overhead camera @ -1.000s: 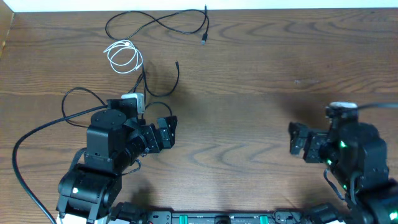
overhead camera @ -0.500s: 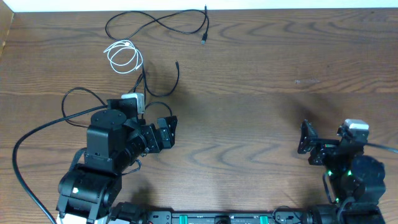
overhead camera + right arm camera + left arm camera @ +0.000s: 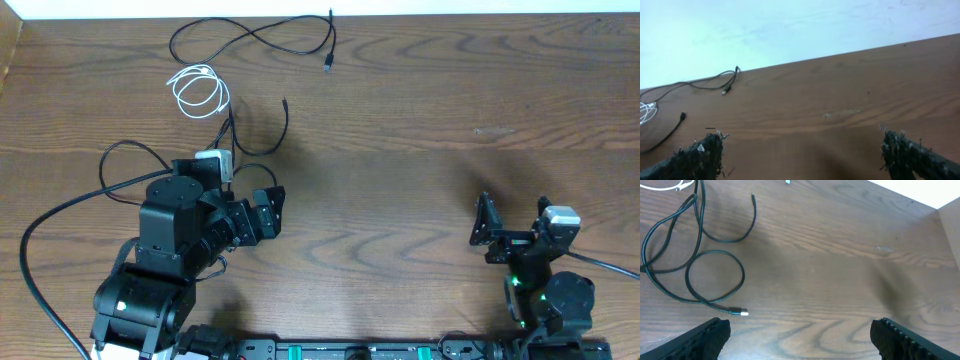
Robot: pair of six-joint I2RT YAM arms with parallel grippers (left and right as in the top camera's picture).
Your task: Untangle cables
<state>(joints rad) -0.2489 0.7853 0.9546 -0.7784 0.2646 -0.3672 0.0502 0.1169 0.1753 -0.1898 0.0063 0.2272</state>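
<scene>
I judged the task partly done, with both grippers empty. The left gripper (image 3: 268, 212) stood with its jaws wide, holding nothing. The right gripper (image 3: 487, 228), at 4 o'clock on the table, was likewise spread full and empty.

One long black cable (image 3: 250, 33) lay alone at 11 to 12 o'clock, apart from the rest. The white cable (image 3: 197, 92) lay coiled at 10 o'clock, just beside the black pair (image 3: 694, 198); I could not tell whether they touched. That pair crossed over itself ahead and to the left of the left gripper, with a silver-tipped plug (image 3: 738, 312) nearest it.

Remaining, in my judgement: separate the black pair and clear the white cable.

The wooden table (image 3: 400, 150) was brown and grained, with a small pale scuff (image 3: 492, 130). A white wall (image 3: 790, 25) stood beyond its far edge.
</scene>
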